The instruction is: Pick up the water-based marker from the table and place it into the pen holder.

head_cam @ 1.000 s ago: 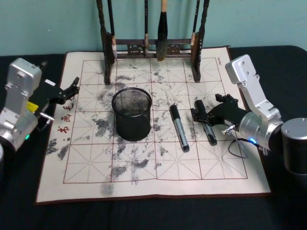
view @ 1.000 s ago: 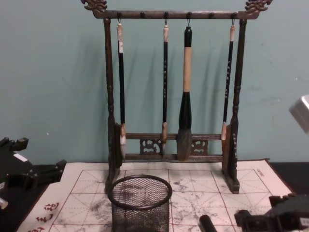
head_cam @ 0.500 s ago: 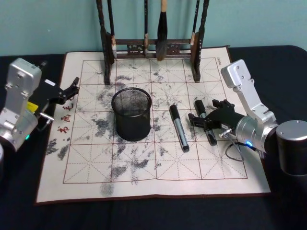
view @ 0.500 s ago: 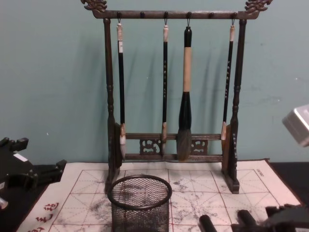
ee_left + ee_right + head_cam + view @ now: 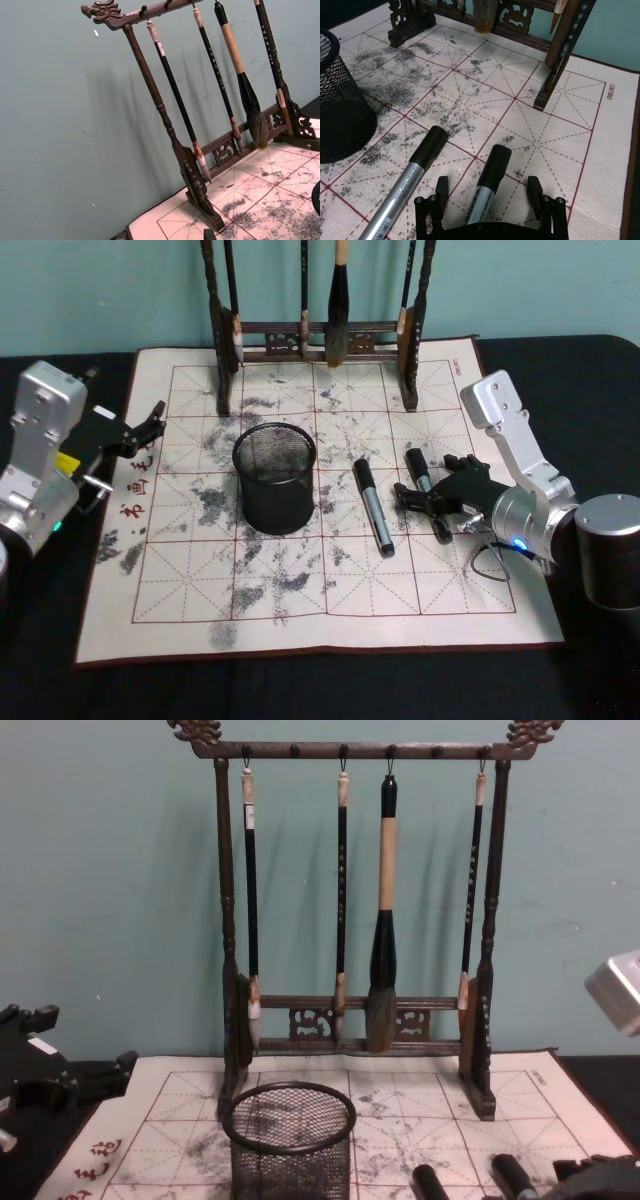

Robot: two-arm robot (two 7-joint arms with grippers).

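Right now the right hand [image 5: 487,186] is hovering, fingers spread astride the water-based marker [image 5: 493,159] lying on the table [image 5: 300,690], on its mat [image 5: 330,600], right of the pen holder [image 5: 274,478]. A second marker [image 5: 415,160] is lying just beside; an off-centre squeeze is risking rolling either away. The left hand [image 5: 140,430], seemingly spread, is idling at the mat's left edge.

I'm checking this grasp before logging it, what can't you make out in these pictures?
Right-hand marker: rear end hidden under the open right gripper, right wrist view.
Other marker: barrel print too small to read, head view.
Pen holder: base cut off by the chest view's bottom edge.
Left gripper, parked left of the mat: cut by chest view's edge.
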